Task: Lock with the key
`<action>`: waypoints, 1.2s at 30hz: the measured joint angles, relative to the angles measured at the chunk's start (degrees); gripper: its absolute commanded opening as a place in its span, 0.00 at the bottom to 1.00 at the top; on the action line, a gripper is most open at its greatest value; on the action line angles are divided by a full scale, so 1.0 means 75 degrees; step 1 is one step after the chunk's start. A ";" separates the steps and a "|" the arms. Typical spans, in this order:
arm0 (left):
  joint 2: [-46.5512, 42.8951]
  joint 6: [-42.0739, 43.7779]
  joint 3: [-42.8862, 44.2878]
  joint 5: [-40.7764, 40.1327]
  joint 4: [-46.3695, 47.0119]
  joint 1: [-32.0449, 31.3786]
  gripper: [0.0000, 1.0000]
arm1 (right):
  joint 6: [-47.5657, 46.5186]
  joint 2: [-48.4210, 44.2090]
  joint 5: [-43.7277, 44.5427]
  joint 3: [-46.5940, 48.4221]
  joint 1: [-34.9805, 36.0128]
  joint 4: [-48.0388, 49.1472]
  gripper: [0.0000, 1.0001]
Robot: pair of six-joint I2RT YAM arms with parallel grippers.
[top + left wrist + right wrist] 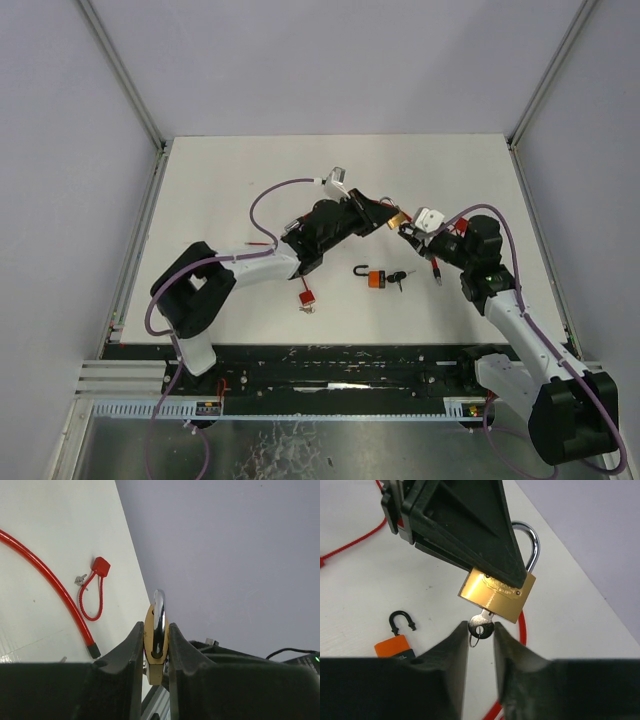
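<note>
Right wrist view: left tool (156, 632) clenched on brass padlock (496, 592), its steel shackle (534, 545) pointing away from right tool (481, 630), which is open around small silver key (485, 617) seated in padlock's base.

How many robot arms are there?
2. The left arm, on the left, grips the brass padlock in the left end effector. The right arm, on the right, has the right end effector open around the key. None looks hidden.

Brass-gold padlock (497, 594), chrome shackle (534, 542); silver key (481, 626); orange padlock (395, 648), black shackle (401, 619); red cable lock (101, 566)
</note>
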 measured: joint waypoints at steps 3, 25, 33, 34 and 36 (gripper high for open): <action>-0.0067 0.0187 -0.0108 0.0009 0.0291 0.0003 0.00 | 0.0256 -0.0015 -0.0350 0.0070 -0.0184 -0.0111 0.53; 0.1326 0.1900 0.0128 0.5872 0.6204 0.1166 0.00 | 0.3993 0.0061 -0.3794 0.1125 -0.1580 -0.0440 0.76; 0.1326 0.2291 0.0128 0.6481 0.6467 0.0944 0.00 | 0.5368 0.0370 -0.4185 0.0755 -0.1577 0.0635 0.47; 0.1326 0.2311 0.0128 0.6502 0.6473 0.0944 0.00 | 0.5455 0.0370 -0.4278 0.0720 -0.1571 0.0734 0.45; 0.1326 0.2358 0.0128 0.6508 0.6484 0.0938 0.00 | 0.5592 0.0370 -0.4409 0.0670 -0.1562 0.0903 0.42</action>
